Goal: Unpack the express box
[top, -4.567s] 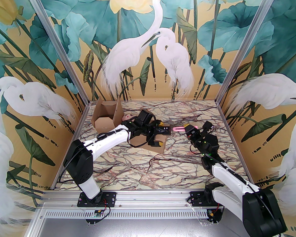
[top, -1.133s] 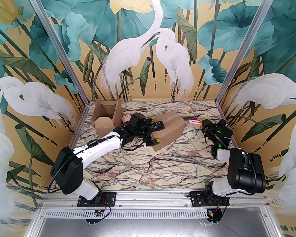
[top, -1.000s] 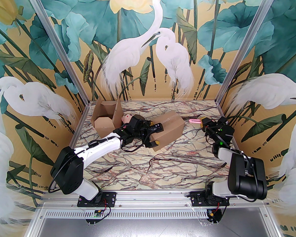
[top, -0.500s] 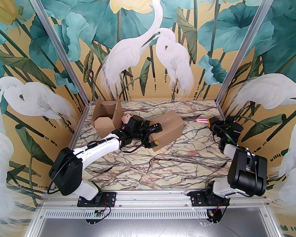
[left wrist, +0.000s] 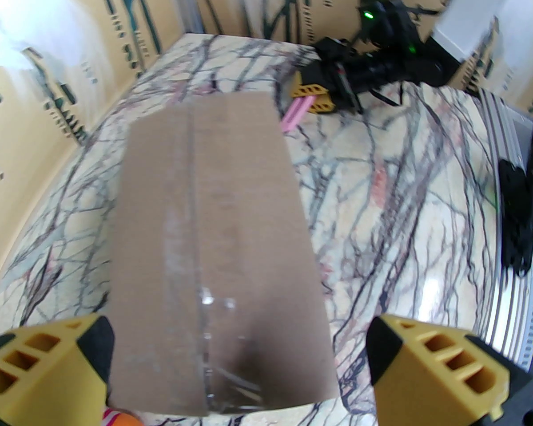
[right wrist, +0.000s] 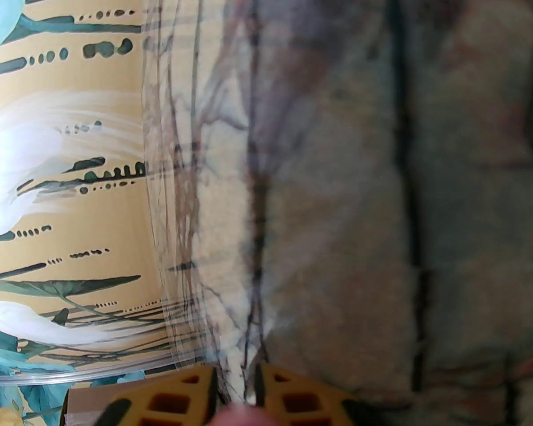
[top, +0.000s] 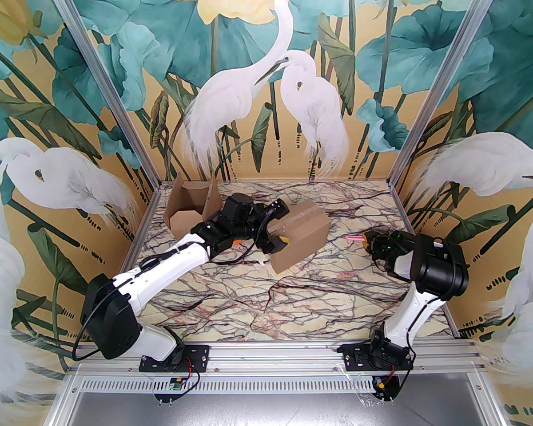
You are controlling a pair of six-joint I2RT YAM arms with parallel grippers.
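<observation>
boxes: two on the marble table [top: 293,313] in the top view. one open box [top: 186,220] sits at the far left, flaps up. one sealed express box [top: 304,233] lies mid-table, turned at an angle. arms: two. left gripper [top: 280,223] is over the near-left end of the sealed express box, jaws spread wide, one finger on each side of that end. right gripper [top: 367,238] is low at the right side of the table, well apart from both boxes. one pink cutter [top: 353,237] sticks out of its tip, pointing at the sealed express box.

left wrist: sealed express box [left wrist: 213,246] runs away from the camera with one strip of clear tape [left wrist: 195,309] along its top seam. left gripper [left wrist: 240,349] is wide open with nothing held. its two yellow fingers [left wrist: 44,366] flank the near end of the box; the right finger is clear of the cardboard, contact on the left side unclear. past the box, the pink cutter [left wrist: 295,112] is held low over the marble in the right gripper [left wrist: 313,98].

right wrist: blurred, close to the table [right wrist: 359,193]. right gripper [right wrist: 235,393] shows two fingers [right wrist: 288,400] with a narrow gap and a pink smear between them at the bottom edge. cannot tell from this view alone if the cutter is clamped or loose.
</observation>
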